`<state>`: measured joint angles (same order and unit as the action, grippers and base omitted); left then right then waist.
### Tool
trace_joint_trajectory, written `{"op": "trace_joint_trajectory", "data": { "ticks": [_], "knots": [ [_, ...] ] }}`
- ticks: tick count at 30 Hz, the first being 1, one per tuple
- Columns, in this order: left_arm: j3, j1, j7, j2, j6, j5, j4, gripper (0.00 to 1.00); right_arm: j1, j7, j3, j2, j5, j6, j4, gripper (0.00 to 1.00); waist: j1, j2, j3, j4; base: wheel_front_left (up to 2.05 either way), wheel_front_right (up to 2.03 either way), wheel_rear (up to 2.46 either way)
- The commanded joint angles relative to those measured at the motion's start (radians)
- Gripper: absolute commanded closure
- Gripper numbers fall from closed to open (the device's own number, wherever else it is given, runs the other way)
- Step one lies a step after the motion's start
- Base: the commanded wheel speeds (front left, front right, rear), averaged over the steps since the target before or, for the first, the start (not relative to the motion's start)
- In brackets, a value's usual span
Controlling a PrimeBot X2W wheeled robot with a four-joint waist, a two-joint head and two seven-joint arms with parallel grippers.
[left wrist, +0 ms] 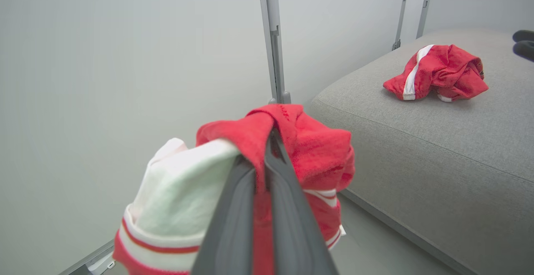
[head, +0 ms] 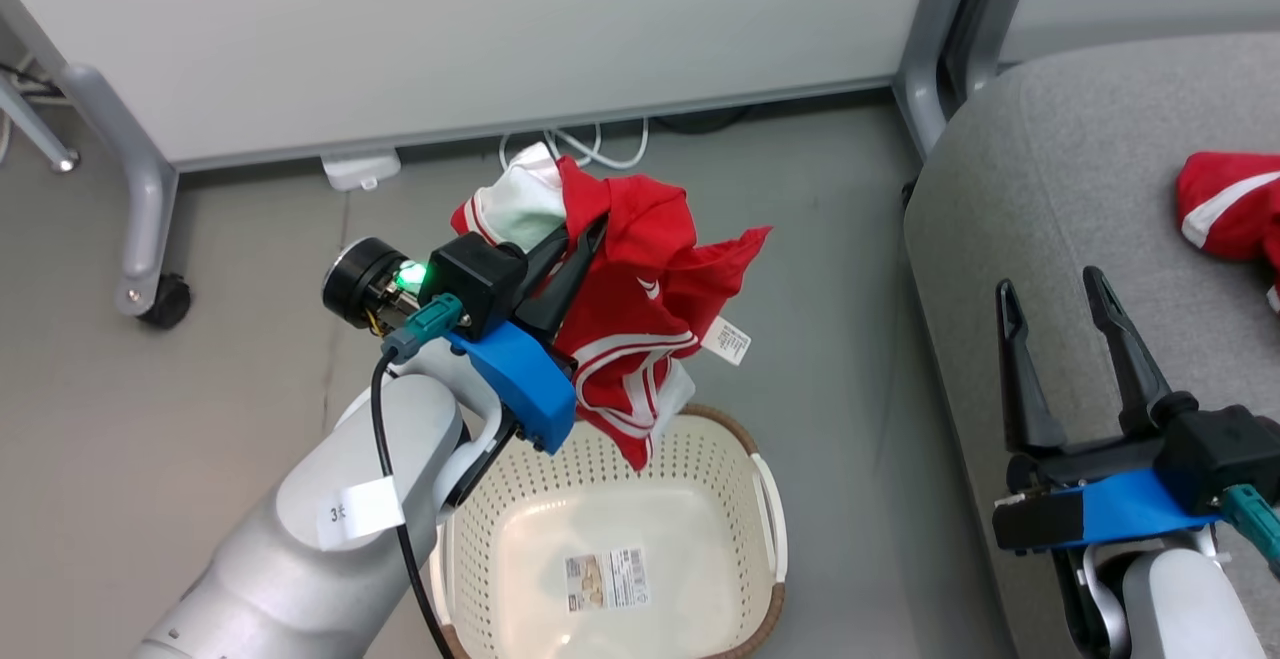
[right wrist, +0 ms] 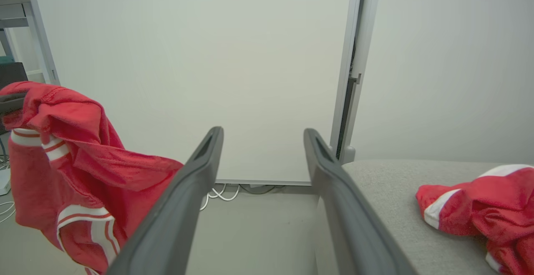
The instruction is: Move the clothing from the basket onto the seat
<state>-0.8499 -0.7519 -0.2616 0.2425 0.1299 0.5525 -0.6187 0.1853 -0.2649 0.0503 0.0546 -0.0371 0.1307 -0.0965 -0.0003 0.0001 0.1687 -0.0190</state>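
Label [head: 606, 579] inside basket [head: 715, 459], text illegible

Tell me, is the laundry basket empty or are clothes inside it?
Empty: the basket holds just a paper label. One red garment hangs from the left hand above it; the other garment lies on the seat.

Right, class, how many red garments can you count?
2. One garment hangs from the left gripper above the basket; the other garment lies on the seat. None looks hidden.
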Motion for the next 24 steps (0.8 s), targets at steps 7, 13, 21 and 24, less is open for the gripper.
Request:
{"op": "trace_joint_trajectory", "data": {
  "ticks": [7, 13, 21, 24],
  "knots": [
    [-0.003, 0.026, -0.005, -0.010, 0.001, 0.008, 0.013, 1.00, -0.056, 0.001, 0.006, -0.002, -0.003, 0.000, -0.010, 0.00, 0.0003, -0.0001, -0.095, 0.004, 0.00, 0.00, 0.00],
    [-0.010, 0.026, -0.005, -0.017, 0.001, 0.007, 0.025, 1.00, -0.071, 0.001, -0.009, 0.004, 0.004, 0.000, -0.002, 0.00, 0.0003, -0.0001, -0.114, 0.012, 0.00, 0.00, 0.00],
    [-0.011, 0.007, -0.005, -0.022, 0.001, -0.001, 0.032, 1.00, -0.003, 0.001, -0.117, 0.030, 0.020, 0.000, 0.020, 0.00, 0.0003, -0.0001, -0.101, 0.017, 0.00, 0.00, 0.00],
    [-0.010, -0.003, -0.005, -0.026, 0.001, -0.008, 0.034, 1.00, 0.050, 0.001, -0.192, 0.044, 0.017, 0.000, 0.012, 0.00, 0.0003, -0.0001, -0.089, 0.019, 0.00, 0.00, 0.00]
  ]
}}
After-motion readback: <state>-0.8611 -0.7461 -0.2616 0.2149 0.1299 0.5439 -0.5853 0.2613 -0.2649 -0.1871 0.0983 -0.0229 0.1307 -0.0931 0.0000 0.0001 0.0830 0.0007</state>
